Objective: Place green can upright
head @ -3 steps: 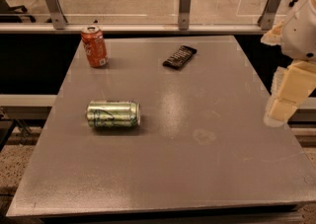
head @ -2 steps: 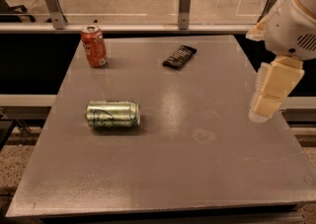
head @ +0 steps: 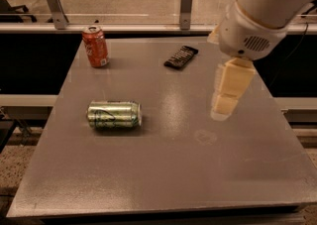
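Near us, left of middle on the counter (head: 163,184), the green can (head: 114,115) lies on its side, long axis running left to right (not yet upright); farther right, the gripper (head: 222,111) has swung in from the right edge and hangs above the surface, well apart from the can; whether it is open or closed we cannot tell; the approach, we judge, has only begun

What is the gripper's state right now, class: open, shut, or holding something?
Gripper: cannot be told whether open or shut; it hangs above the table, apart from the green can lying on its side.
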Robot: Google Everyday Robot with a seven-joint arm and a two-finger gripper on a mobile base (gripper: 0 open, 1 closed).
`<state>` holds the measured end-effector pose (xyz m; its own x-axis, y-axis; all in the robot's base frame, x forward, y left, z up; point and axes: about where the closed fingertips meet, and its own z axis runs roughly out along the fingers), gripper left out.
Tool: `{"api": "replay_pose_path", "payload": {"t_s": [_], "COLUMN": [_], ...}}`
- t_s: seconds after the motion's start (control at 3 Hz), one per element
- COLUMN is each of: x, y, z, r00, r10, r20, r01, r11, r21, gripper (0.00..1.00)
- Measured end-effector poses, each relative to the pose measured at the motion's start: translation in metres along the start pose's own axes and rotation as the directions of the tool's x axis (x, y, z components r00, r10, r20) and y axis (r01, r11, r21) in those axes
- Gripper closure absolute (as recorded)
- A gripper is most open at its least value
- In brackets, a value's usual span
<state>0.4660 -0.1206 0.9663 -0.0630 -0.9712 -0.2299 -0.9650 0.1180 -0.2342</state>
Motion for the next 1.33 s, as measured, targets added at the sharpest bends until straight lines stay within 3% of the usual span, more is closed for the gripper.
{"api": "replay_pose_path", "payload": {"t_s": [0.67,1.33], "x": [-0.066,-0.121], "y": [0.001,0.013], "z": [0.043,0.079], "r00": [0.996,0.986], "r10": [-0.090,-0.167], "r20": [0.011,-0.001], "r01": [0.090,0.166], "r11": [0.9927,0.9783], "r21": [-0.079,-0.125], "gripper": [0.00,0.00]}}
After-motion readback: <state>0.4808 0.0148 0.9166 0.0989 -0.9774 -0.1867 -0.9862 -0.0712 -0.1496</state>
